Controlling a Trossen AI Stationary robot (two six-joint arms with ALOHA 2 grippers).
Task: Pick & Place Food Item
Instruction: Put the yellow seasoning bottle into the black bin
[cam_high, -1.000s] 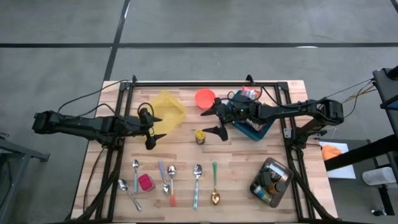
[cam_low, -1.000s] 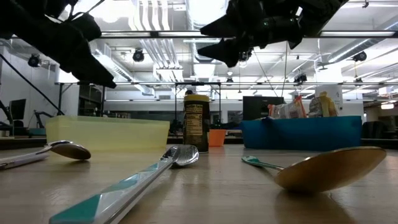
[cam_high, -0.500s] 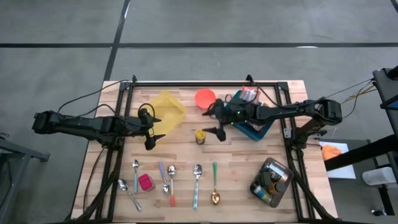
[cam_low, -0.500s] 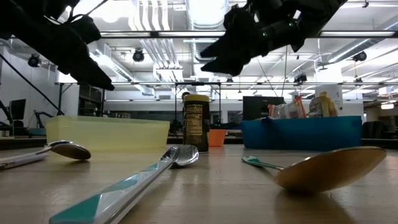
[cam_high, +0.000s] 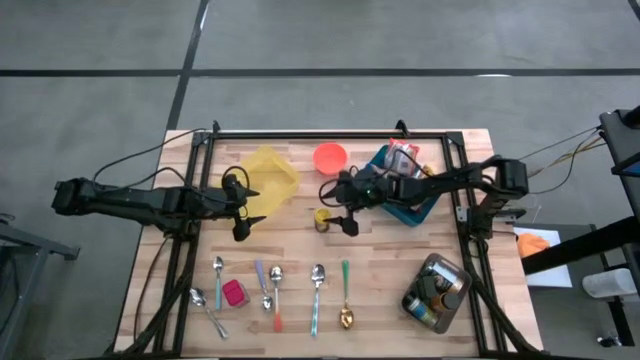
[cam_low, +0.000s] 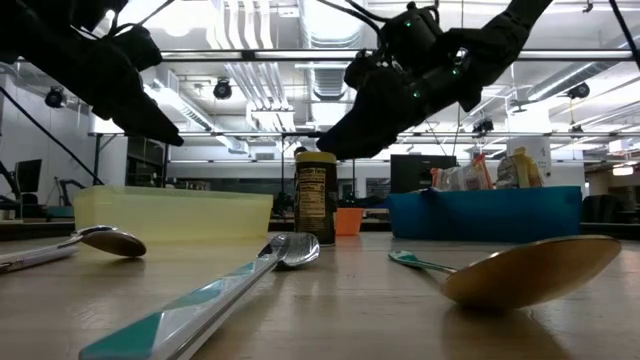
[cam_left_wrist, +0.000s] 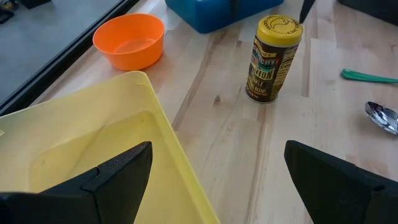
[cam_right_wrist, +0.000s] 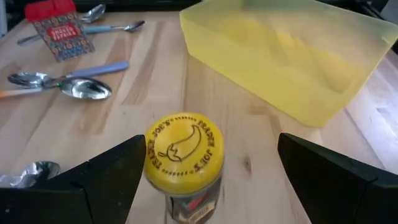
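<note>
The spice jar (cam_high: 322, 219) with the yellow lid stands upright in the middle of the counter (cam_high: 300, 250), and the right claw (cam_high: 340, 207) is held wide open over it. The jar looks small, hard, smooth and maybe slippery, so it is best gripped around its round sides, just under the lid. The left claw (cam_high: 243, 207) is kept open too, waiting by the yellow bin (cam_high: 268, 178).

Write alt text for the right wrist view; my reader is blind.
The open right gripper hovers over a yellow-lidded spice jar standing on the wooden table, with a translucent yellow plastic bin beyond.
</note>
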